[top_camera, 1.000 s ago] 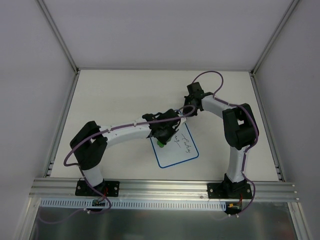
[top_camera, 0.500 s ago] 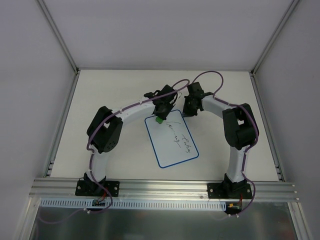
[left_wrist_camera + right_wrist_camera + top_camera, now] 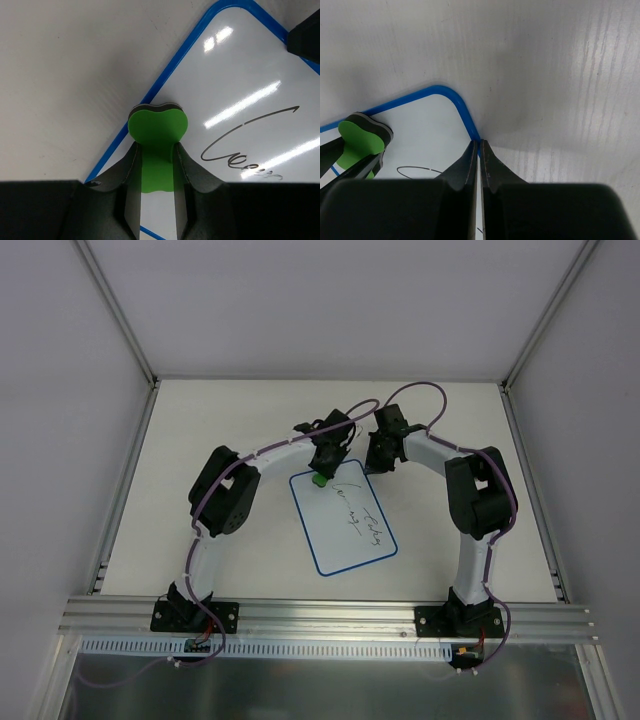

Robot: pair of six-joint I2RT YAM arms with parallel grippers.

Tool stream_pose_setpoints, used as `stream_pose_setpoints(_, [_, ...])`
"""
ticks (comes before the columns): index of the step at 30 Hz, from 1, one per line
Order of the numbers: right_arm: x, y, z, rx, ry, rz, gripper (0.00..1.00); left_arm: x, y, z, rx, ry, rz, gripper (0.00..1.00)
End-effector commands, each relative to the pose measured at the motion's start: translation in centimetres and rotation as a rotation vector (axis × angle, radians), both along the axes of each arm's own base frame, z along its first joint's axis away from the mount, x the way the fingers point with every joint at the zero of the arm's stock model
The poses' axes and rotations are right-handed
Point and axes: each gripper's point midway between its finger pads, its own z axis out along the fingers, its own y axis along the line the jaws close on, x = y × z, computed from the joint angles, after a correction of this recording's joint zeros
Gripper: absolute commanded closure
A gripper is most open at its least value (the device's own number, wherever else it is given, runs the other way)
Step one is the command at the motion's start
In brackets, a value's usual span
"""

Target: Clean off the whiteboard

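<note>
From above, the whiteboard [image 3: 345, 530] lies flat and slightly skewed on the tabletop [image 3: 220, 440], about midway between the two arms. Dark writing [image 3: 358, 512] runs lengthwise down its middle and right side. The left hand [image 3: 320, 472] is near the middle of the board's far edge with a green eraser [image 3: 317, 480] under it. The right hand [image 3: 375, 462] sits at the far right corner. No box, tray, bin or other container shows here, so nothing is held in one.

In the left wrist view, the left hand's two fingers [image 3: 131, 167] are closed on the sides of the eraser [image 3: 156, 132]. The eraser's front end lies over the blue border [image 3: 170, 70], part over the board and part over the bare tabletop [image 3: 75, 65]. The writing [image 3: 235, 150] starts just to its right and none of it is under the eraser. I judge the risks to be these:
- The eraser could catch on the raised border at the start of a stroke and shove the board.
- The eraser could tilt in the narrow grip, so only one edge wipes.
- A stroke on this line could pass beside the ink.

In the right wrist view, the right hand [image 3: 480, 156] is fully shut with nothing between its fingers. Its tips rest at the border just below the rounded corner of the whiteboard [image 3: 430, 125]. I cannot tell how hard they press. If this contact is meant to steady the board, it is a small one at the very edge, and a firm wipe might swing the board out from under it. No container appears in either wrist view.
</note>
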Motion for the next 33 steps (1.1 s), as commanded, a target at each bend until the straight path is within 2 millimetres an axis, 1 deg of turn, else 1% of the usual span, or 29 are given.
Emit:
stream_pose_setpoints(1, [-2.0,-2.7,-3.6,-0.118,0.111,-0.022,1.0,-1.8,-1.1,-1.9,-0.03,0.093,-0.025,1.0])
stream_pose_setpoints(3, [-2.0,-2.7,-3.6,-0.119,0.112,-0.026,0.99,-2.9,-1.1,-2.6,-0.017,0.115,-0.04,1.0])
stream_pose_setpoints(5, [-2.0,-2.7,-3.7,-0.119,0.112,-0.026,1.0,-4.6,-1.9,-2.9,-0.013,0.134,-0.075,1.0])
stream_pose_setpoints(6, [-1.9,-2.7,-3.6,-0.12,0.11,-0.026,1.0,-5.6,-1.8,-3.5,0.0,0.152,-0.085,1.0])
stream_pose_setpoints(8, [-1.9,-2.7,-3.6,-0.12,0.11,-0.028,1.0,-7.6,-2.7,-3.7,0.006,0.168,-0.12,1.0])
stream_pose_setpoints(9, [-1.9,-2.8,-3.6,-0.119,0.111,-0.033,1.0,-8.7,-2.5,-4.2,0.017,0.188,-0.117,1.0])
stream_pose_setpoints(11, [-1.9,-2.7,-3.6,-0.118,0.109,-0.034,1.0,-10.7,-3.4,-4.1,-0.008,0.223,-0.139,1.0])
stream_pose_setpoints(12, [-1.9,-2.7,-3.6,-0.118,0.111,-0.036,1.0,-11.5,-3.1,-4.5,-0.01,0.248,-0.114,1.0])
stream_pose_setpoints(13, [-1.9,-2.7,-3.6,-0.116,0.112,-0.036,1.0,-12.0,-3.1,-4.3,-0.021,0.26,-0.104,1.0])
stream_pose_setpoints(14, [-1.9,-2.7,-3.5,-0.114,0.112,-0.039,1.0,-12.3,-3.1,-4.3,-0.031,0.269,-0.09,1.0])
stream_pose_setpoints(15, [-1.9,-2.7,-3.5,-0.111,0.113,-0.04,0.99,-12.9,-2.5,-4.7,-0.024,0.287,-0.065,1.0])
stream_pose_setpoints(18, [-1.9,-2.9,-3.6,-0.11,0.115,-0.046,1.0,-13.2,-1.9,-4.6,-0.023,0.282,-0.046,1.0])
stream_pose_setpoints(23, [-1.8,-2.8,-3.5,-0.108,0.114,-0.047,1.0,-13.2,-2.0,-4.8,-0.025,0.283,-0.036,1.0])
stream_pose_setpoints(28, [-1.8,-2.8,-3.5,-0.107,0.115,-0.047,1.0,-14.1,-1.6,-5.5,0.008,0.287,-0.051,1.0])
stream_pose_setpoints(29, [-1.8,-2.9,-3.6,-0.108,0.116,-0.048,1.0,-14.7,-1.9,-5.6,0.012,0.29,-0.068,1.0])
stream_pose_setpoints(33, [-1.8,-2.9,-3.5,-0.108,0.115,-0.051,1.0,-17.1,-1.9,-6.7,0.057,0.309,-0.112,1.0])
